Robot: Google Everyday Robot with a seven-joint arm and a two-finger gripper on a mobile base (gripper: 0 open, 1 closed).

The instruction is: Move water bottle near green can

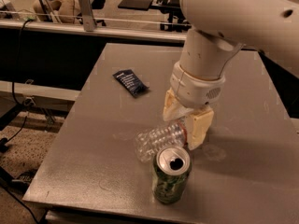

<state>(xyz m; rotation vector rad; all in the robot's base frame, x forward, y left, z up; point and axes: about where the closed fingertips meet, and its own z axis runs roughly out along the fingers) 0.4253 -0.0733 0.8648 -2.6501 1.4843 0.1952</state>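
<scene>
The water bottle (156,139), clear and ribbed, lies on its side just behind the green can (171,175), its base pointing left. The can stands upright near the table's front edge, silver top and dark hole showing. My gripper (185,126) reaches down from the white arm and is opening at the bottle's right, cap end, which the cream fingers (197,127) hide. The bottle is low over the grey table (93,171); I cannot tell whether it touches the can or the table.
A flat dark blue snack packet (131,82) lies on the table's left half, behind the bottle. A counter with cables and a post (85,8) runs along the back. The table's front edge is close below the can.
</scene>
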